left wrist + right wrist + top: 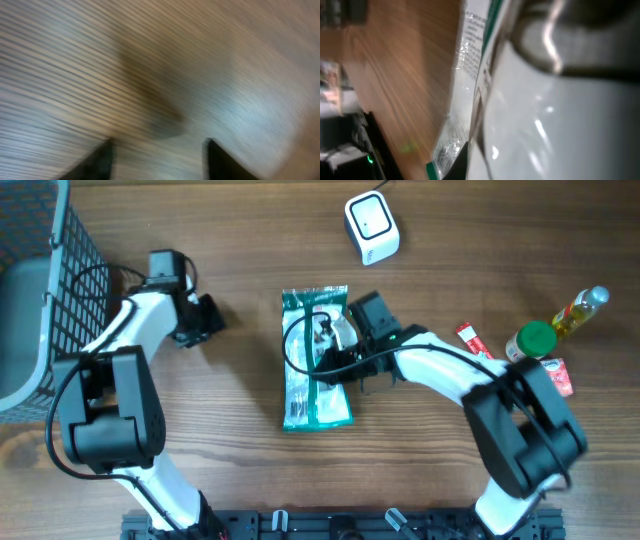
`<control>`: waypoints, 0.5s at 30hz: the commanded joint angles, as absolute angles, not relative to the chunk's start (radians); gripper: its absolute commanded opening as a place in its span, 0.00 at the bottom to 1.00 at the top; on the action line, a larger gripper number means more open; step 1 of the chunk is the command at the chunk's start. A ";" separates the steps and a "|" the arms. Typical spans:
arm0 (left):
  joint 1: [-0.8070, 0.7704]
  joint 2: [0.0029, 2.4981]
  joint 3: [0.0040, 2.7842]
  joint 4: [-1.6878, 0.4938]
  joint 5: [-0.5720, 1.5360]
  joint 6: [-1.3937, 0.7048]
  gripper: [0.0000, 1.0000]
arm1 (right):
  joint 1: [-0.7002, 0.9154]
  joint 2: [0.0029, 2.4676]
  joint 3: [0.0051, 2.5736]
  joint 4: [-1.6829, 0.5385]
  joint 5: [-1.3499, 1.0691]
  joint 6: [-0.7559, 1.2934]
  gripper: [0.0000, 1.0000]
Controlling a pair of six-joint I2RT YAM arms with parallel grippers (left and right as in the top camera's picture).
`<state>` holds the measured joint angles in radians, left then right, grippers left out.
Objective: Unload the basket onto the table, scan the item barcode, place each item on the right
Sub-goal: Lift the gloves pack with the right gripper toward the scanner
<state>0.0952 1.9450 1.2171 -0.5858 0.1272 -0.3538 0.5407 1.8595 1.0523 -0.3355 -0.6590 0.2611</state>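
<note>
Two arms out: right gripper point(338, 352) jaws closed, apparently pinching green-white packet point(312, 395) lying mid-table. Left gripper point(157, 150) jaws apart, empty, over bare wood. Step: pickup. Next: lift pkt, turn barcode twd white scanner point(371, 226).

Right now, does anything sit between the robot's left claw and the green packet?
No. The overhead view shows only bare wooden table between the left gripper and the green packet; nothing lies on that stretch.
</note>
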 commanded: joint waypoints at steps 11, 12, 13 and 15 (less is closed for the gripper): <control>0.154 1.973 1.213 -0.579 0.107 -0.348 1.00 | 0.607 1.567 1.296 -0.638 -0.317 -0.693 0.04; 0.154 1.973 1.213 -0.579 0.107 -0.348 1.00 | 0.618 1.567 1.337 -0.693 -0.302 -0.745 0.04; 0.154 1.973 1.213 -0.580 0.107 -0.348 1.00 | 0.626 1.567 1.369 -0.728 -0.284 -0.778 0.04; 0.154 1.973 1.213 -0.579 0.107 -0.348 1.00 | 0.641 1.567 1.455 -0.807 -0.194 -0.843 0.04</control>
<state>0.1352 1.9430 1.2289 -0.5720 0.1246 -0.3458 0.6220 1.6047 1.3388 -0.7605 -0.3119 -0.6754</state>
